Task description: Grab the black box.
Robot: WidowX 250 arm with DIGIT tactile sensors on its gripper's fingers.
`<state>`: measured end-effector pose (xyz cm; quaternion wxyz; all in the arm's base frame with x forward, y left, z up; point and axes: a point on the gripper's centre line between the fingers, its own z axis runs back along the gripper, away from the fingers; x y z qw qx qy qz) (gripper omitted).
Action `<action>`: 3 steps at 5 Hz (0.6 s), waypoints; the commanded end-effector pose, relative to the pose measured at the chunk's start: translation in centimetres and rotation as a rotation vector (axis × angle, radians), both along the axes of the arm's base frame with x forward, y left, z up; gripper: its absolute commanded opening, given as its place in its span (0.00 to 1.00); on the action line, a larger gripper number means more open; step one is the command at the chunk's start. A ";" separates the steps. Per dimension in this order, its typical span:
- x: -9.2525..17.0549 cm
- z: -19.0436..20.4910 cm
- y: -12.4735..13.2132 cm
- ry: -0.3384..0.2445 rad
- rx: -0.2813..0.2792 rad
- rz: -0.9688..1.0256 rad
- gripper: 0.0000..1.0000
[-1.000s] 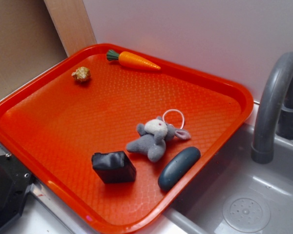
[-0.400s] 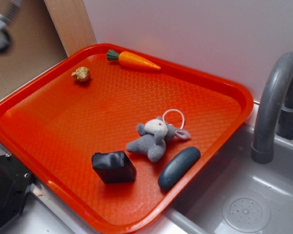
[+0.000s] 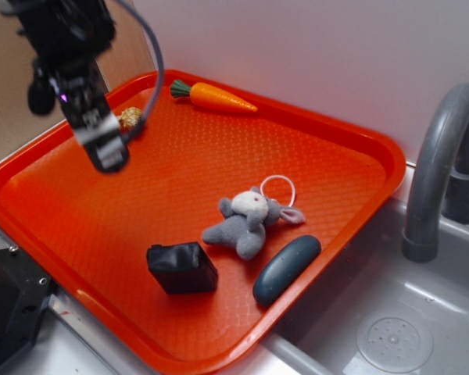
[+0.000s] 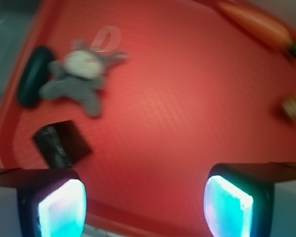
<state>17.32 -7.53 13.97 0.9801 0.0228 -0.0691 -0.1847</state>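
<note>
Probably the black box [image 3: 181, 267] is light and soft; with my gripper [image 4: 145, 202] wide open, I am not yet touching its flat sides.

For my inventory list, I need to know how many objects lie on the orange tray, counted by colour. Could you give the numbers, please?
Orange: 1, the toy carrot
Tan: 1, the small lumpy object
Grey: 1, the plush bunny
Black: 1, the black box
Dark teal: 1, the oval pebble
Total: 5 on the tray
</note>
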 end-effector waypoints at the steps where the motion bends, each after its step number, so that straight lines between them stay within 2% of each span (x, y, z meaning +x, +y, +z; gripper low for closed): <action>1: -3.8 -0.8 -6.5 -0.061 0.016 -0.300 1.00; 2: -4.3 -2.5 -7.6 -0.044 0.029 -0.311 1.00; 3: -2.4 -5.6 -7.3 -0.119 0.019 -0.414 1.00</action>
